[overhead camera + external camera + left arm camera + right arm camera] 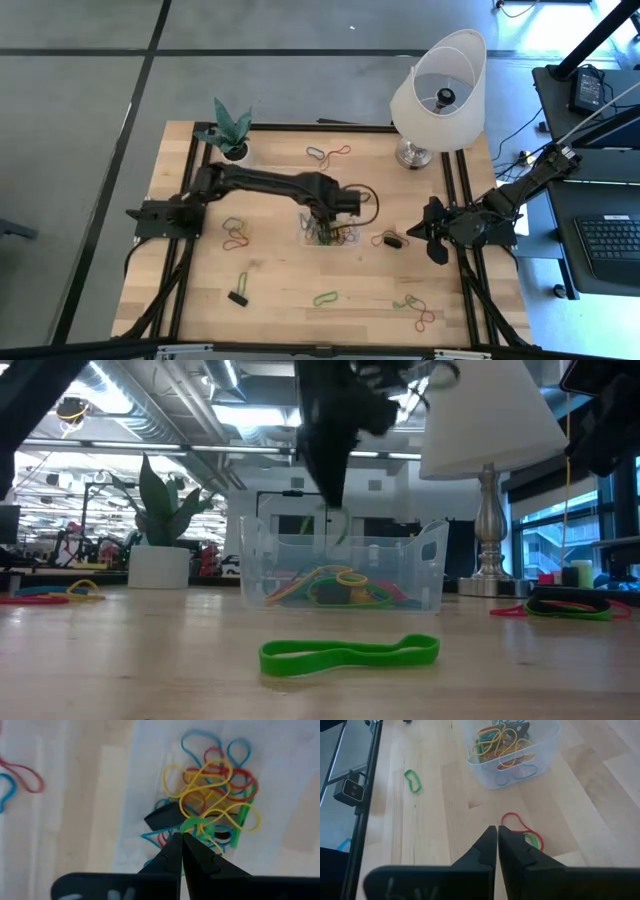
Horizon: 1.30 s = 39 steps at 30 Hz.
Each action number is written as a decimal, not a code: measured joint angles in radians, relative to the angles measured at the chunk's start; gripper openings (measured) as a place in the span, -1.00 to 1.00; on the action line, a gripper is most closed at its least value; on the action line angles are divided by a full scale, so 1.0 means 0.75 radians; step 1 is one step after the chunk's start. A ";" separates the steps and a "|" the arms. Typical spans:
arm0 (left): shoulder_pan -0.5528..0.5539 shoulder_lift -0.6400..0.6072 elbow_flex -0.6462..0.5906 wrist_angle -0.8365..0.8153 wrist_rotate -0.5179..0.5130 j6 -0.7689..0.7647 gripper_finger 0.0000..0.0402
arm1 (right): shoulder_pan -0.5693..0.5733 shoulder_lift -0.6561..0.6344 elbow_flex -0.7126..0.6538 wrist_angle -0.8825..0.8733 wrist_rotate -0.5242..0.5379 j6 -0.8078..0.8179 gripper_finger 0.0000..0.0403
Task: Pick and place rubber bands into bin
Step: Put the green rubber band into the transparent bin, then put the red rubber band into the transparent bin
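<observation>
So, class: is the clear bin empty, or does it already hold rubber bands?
Not empty. The bin holds a tangle of rubber bands in yellow, red, blue and green, seen through its clear walls and from the left wrist view above.

Open-plan lab or workshop: exposed ceiling ducts, strip lights, concrete floor, laptop desk beside wooden table.

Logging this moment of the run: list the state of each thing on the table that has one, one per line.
left gripper: shut on a green rubber band, above the bin
right gripper: shut, empty, at the table's right edge
bin: upright, holding a pile of bands
loose rubber bands: scattered flat on the table
lamp: upright
</observation>
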<state>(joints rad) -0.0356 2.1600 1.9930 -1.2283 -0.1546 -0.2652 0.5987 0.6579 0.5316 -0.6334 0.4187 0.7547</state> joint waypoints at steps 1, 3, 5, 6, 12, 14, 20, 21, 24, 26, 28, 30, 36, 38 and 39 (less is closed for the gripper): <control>-0.005 0.027 0.000 -0.004 0.003 0.004 -0.99 | 0.000 0.000 0.000 0.000 0.000 0.001 -0.90; -0.009 0.072 0.000 -0.003 0.031 0.024 -0.99 | 0.000 0.000 0.000 0.001 0.000 0.001 -0.90; -0.015 0.109 0.000 0.001 0.058 0.033 -0.98 | 0.000 0.000 0.000 0.001 0.000 0.002 -0.90; -0.016 0.124 0.000 0.002 0.072 0.033 -0.97 | 0.000 0.000 0.000 0.001 0.000 0.002 -0.90; -0.024 0.137 -0.001 0.034 0.107 0.033 -0.74 | 0.000 0.000 0.000 0.002 0.000 0.004 -0.89; -0.024 0.126 -0.001 0.035 0.102 0.033 -0.64 | 0.000 0.000 0.000 0.002 0.000 0.004 -0.89; -0.024 0.112 0.051 -0.005 0.095 0.035 -0.39 | 0.000 0.001 0.000 0.003 -0.001 0.085 -0.89; -0.024 0.110 0.064 -0.025 0.095 0.045 -0.37 | 0.000 0.001 0.001 0.003 -0.001 0.104 -0.89; -0.024 0.091 0.102 -0.053 0.090 0.082 -0.34 | 0.001 0.002 0.001 0.004 -0.001 0.101 -0.89; -0.024 0.064 0.107 -0.070 0.079 0.091 -0.34 | 0.001 0.001 0.001 0.004 -0.001 0.102 -0.89; -0.024 0.036 0.107 -0.067 0.062 0.093 -0.35 | 0.000 0.002 0.001 0.007 -0.001 0.102 -0.89; -0.024 0.012 0.107 -0.072 0.045 0.103 -0.37 | 0.001 0.002 0.001 0.014 -0.001 0.100 -0.89; -0.030 -0.016 0.107 -0.088 0.033 0.136 -0.42 | 0.000 0.002 0.001 0.068 -0.001 0.106 -0.89; -0.040 -0.026 0.106 -0.117 0.018 0.182 -0.46 | 0.000 0.016 0.001 0.103 0.000 0.105 -0.91; -0.045 -0.034 0.106 -0.110 0.012 0.219 -0.49 | 0.000 0.029 0.006 0.108 0.000 0.105 -0.94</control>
<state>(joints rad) -0.0695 2.1347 2.0727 -1.3111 -0.1454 -0.1007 0.5984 0.6798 0.5359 -0.5522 0.4187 0.8333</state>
